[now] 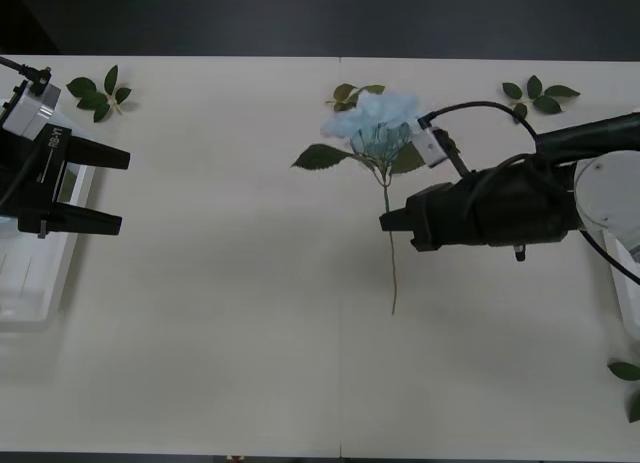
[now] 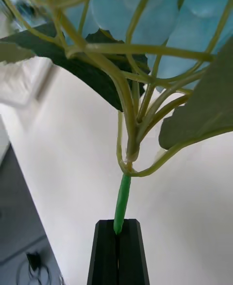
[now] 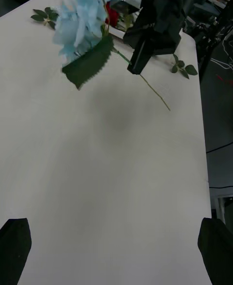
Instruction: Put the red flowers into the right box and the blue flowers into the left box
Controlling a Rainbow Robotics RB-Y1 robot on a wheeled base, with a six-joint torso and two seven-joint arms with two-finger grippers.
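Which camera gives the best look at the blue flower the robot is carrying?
The left wrist view: the whole blue flower, held by the right hand. The front view shows it from above; the right wrist view, its underside.

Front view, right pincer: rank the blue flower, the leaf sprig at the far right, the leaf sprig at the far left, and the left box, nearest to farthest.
1. Blue flower: stem clamped in the right pincer.
2. Far right leaf sprig: beyond the right arm.
3. and 4. Left box, under the open left pincer, and far left leaf sprig: both across the table, too close to call.
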